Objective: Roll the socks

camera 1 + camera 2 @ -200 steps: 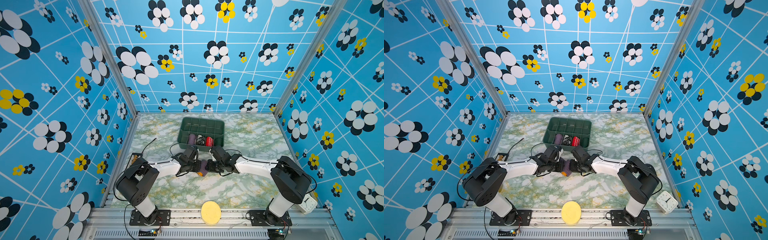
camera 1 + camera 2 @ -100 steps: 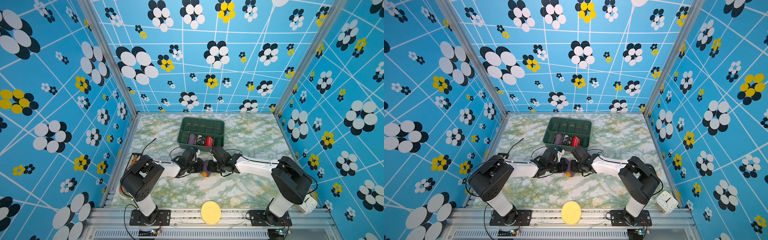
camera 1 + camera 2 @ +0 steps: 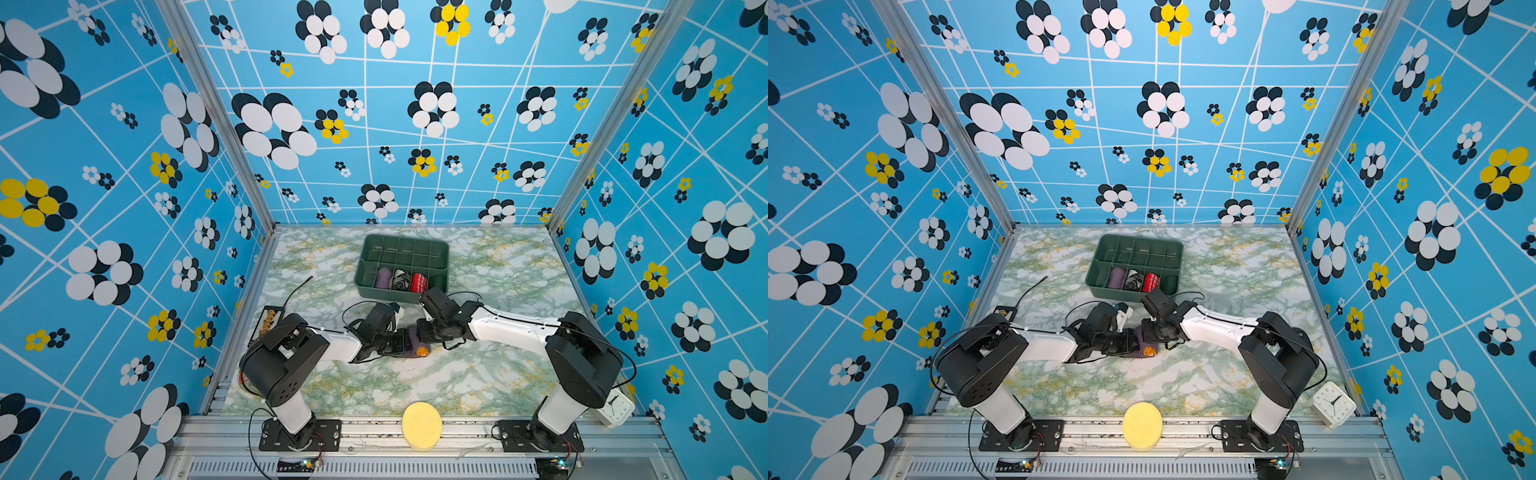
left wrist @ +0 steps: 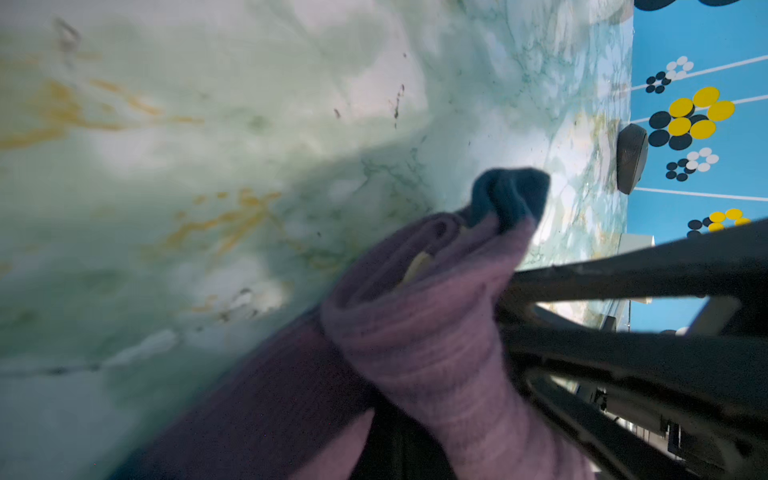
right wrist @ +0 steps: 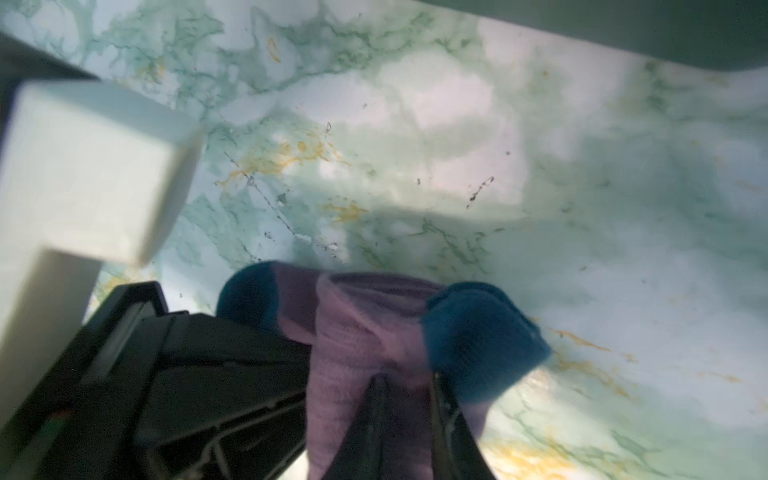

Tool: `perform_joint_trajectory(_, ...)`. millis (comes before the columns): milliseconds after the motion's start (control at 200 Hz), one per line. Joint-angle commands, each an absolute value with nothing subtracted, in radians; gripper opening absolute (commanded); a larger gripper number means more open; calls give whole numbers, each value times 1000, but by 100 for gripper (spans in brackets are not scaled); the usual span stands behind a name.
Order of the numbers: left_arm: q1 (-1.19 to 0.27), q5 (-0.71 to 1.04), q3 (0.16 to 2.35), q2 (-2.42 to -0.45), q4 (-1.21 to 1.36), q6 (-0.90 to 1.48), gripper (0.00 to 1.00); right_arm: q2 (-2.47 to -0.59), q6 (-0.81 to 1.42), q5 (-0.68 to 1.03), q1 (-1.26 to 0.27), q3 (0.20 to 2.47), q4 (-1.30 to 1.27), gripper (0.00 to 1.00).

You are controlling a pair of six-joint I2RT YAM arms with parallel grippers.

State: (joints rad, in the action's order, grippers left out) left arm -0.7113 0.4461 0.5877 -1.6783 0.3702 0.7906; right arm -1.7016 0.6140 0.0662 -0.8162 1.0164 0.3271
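Note:
The purple ribbed socks point(image 3: 413, 345) lie bunched at mid-table, orange cuff point(image 3: 423, 352) toward the front, and show in both top views point(image 3: 1139, 347). My left gripper point(image 3: 404, 343) comes in from the left and is shut on the purple fabric, which wraps round its jaws point(image 4: 395, 440). A dark blue toe point(image 4: 511, 195) sticks out beyond it. My right gripper point(image 3: 424, 334) reaches in from the right. Its fingers point(image 5: 378, 415) pinch purple knit between them, beside the blue toe point(image 5: 478, 340). The two grippers almost touch.
A green divided bin point(image 3: 403, 249) stands just behind the grippers, holding a purple roll point(image 3: 383, 277), a black-and-white bundle point(image 3: 401, 279) and a red bundle point(image 3: 418, 282). A yellow disc point(image 3: 421, 424) rests on the front rail, a white clock point(image 3: 1333, 403) at front right.
Both grippers have stayed on the socks. The bundle has shifted slightly right and toward the front, and the orange cuff still shows. The left arm's elbow has swung inward.

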Motion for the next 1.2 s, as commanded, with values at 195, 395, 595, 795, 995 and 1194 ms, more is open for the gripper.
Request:
perform_joint_trajectory(195,-716,368,606,-1588,128,711,9,-1682,561,9,-828,1041,390,23)
perform_joint_trajectory(395,-673,318,670,-1503,-21,625,11,-1610,555,-3,-828,1013,406,24)
perform_joint_trajectory(595,-663,311,684,-1451,-63,609,11,-1580,551,47,-828,998,386,23)
perform_joint_trajectory(795,-664,318,684,-1410,-57,621,10,-1578,570,125,-827,971,347,19)
perform_joint_trajectory(995,-667,321,697,-1387,-56,626,10,-1579,600,192,-834,927,291,15)
perform_joint_trajectory(1194,-684,324,711,-1396,-31,637,10,-1580,618,212,-849,899,268,13)
